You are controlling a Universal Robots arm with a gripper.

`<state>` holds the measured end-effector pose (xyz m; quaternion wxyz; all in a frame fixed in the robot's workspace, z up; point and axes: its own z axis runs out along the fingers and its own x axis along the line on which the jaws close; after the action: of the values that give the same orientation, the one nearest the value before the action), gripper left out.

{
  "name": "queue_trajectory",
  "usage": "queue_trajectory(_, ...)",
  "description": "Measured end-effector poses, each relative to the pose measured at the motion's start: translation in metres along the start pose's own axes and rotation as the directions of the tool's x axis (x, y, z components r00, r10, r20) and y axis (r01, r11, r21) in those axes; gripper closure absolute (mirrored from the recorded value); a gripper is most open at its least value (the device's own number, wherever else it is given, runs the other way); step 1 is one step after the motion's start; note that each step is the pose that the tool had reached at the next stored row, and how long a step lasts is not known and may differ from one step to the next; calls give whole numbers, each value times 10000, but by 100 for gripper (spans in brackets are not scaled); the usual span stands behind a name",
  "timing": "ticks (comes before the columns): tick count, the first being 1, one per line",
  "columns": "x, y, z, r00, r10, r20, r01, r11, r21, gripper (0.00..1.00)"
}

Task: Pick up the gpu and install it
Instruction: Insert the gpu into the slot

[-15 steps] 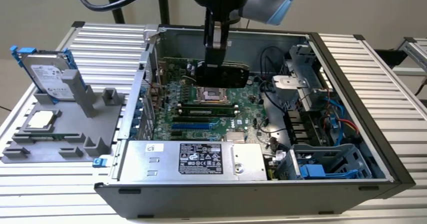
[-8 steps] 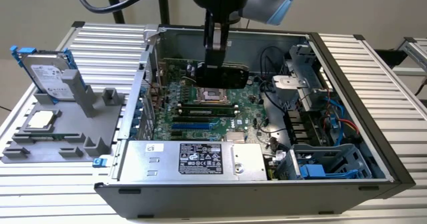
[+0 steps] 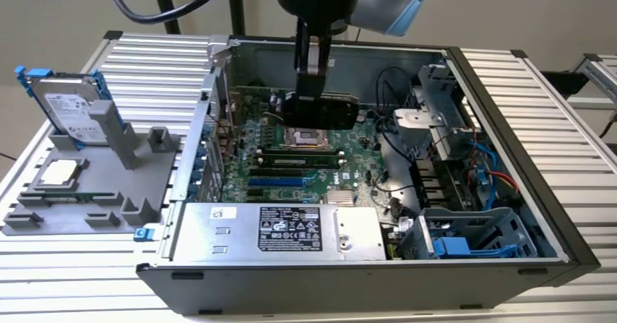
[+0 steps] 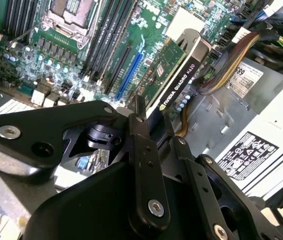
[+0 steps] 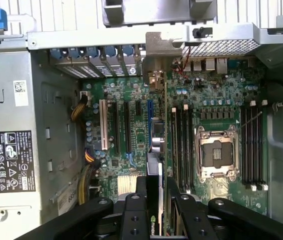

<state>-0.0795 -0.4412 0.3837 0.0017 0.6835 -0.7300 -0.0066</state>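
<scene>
My gripper [image 3: 313, 95] is shut on the gpu [image 3: 326, 110], a thin card with a black shroud, and holds it inside the open computer case above the motherboard [image 3: 289, 171]. In the second wrist view the gpu [image 4: 174, 70] shows its green board and black edge, slanting out from between the fingers [image 4: 140, 131] alongside the blue slot [image 4: 130, 70]. The first wrist view shows the gpu [image 5: 156, 145] edge-on. Its silver bracket [image 5: 155, 55] is up at the case's rear slot openings, and the gripper [image 5: 156, 187] clamps the card around its middle. I cannot tell whether the card touches a slot.
A silver hard drive [image 3: 68, 106] with blue clips and a square CPU chip [image 3: 60, 171] sit on a grey fixture at the exterior view's left. Inside the case are the power supply [image 3: 289, 229], the CPU socket [image 3: 306, 136], cables [image 3: 395, 121] and a drive cage [image 3: 472, 240].
</scene>
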Motion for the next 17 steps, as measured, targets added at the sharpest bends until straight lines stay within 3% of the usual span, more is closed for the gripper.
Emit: queue_trajectory(17,0,-1,54,9998,-178,-2,178,9998,1,100)
